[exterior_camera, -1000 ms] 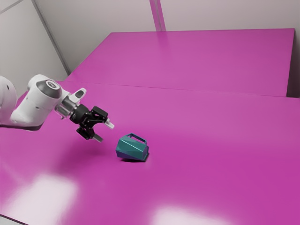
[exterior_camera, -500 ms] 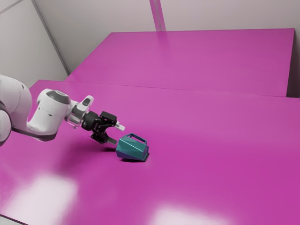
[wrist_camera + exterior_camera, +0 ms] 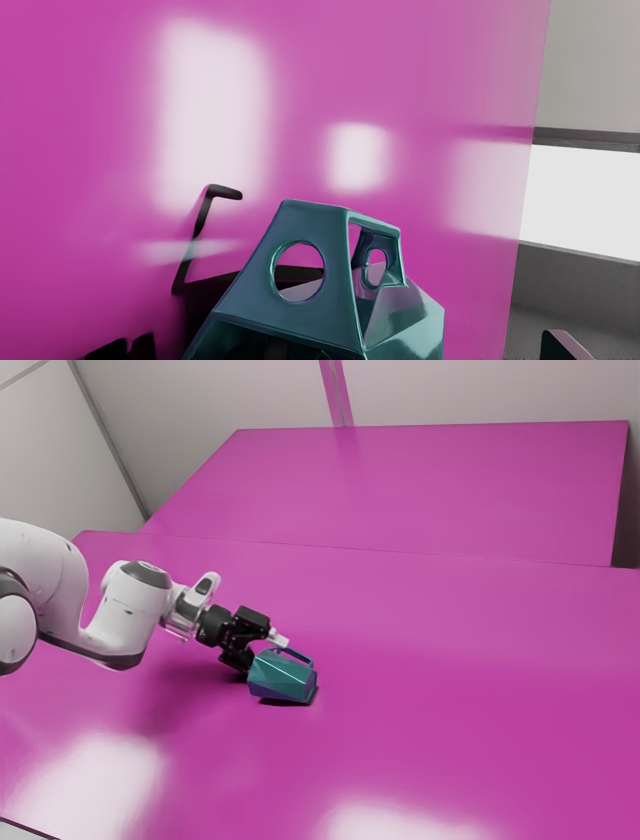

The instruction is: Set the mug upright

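The teal faceted mug (image 3: pixel 283 678) lies on its side on the magenta table, its handle uppermost. My gripper (image 3: pixel 264 652) is open at the mug's end toward the exterior view's left, one pale fingertip close by the handle and the lower finger partly hidden behind the mug. In the wrist view the mug (image 3: pixel 320 315) rises between the sides of my open gripper (image 3: pixel 342 347), showing a round hole in its handle area and a dark hollow below. Whether a finger touches the mug cannot be told.
The magenta tabletop (image 3: pixel 460 670) extends around the mug, with a raised magenta surface (image 3: pixel 430 490) behind it. Pale walls stand at the back. Dark shadows of the arm and mug fall on the table.
My gripper has moved toward the exterior view's right and slightly down, from apart from the mug to right at its end. The mug has not visibly moved.
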